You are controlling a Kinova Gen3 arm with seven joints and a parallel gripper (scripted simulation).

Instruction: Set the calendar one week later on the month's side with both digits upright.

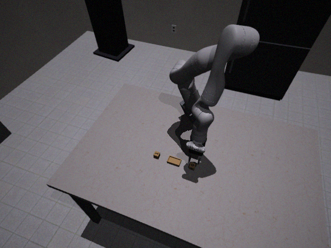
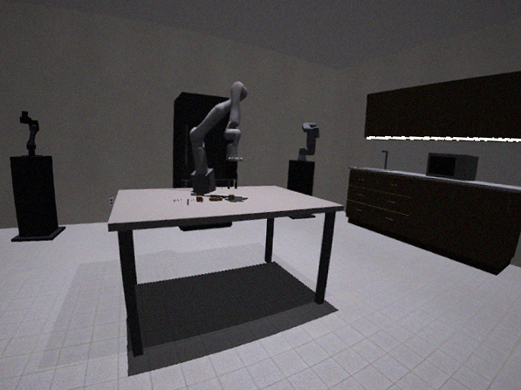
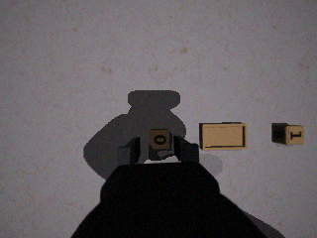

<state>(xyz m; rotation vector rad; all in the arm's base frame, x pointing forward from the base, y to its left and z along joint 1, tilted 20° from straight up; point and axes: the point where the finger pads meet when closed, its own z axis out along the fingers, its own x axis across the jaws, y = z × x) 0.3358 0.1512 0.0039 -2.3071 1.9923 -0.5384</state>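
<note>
A small wooden cube [image 1: 192, 165] [image 3: 159, 139] with a 0 on top lies on the table in the arm's shadow. My gripper [image 1: 194, 161] [image 3: 157, 145] is open and hangs straight above it, a finger on each side, nothing held. The empty wooden tray [image 1: 174, 160] [image 3: 223, 136] [image 2: 214, 198] lies flat on the table beside that cube. A second cube [image 1: 156, 154] [image 3: 287, 134] shows a 1 on one side and lies on the tray's other side, apart from it. Both cubes are outside the tray.
The table [image 1: 240, 192] [image 2: 269, 202] spreads wide around the three pieces. The arm's base [image 1: 186, 106] stands behind them. In the exterior view, small dark specks [image 2: 179, 200] lie on the table left of the cubes.
</note>
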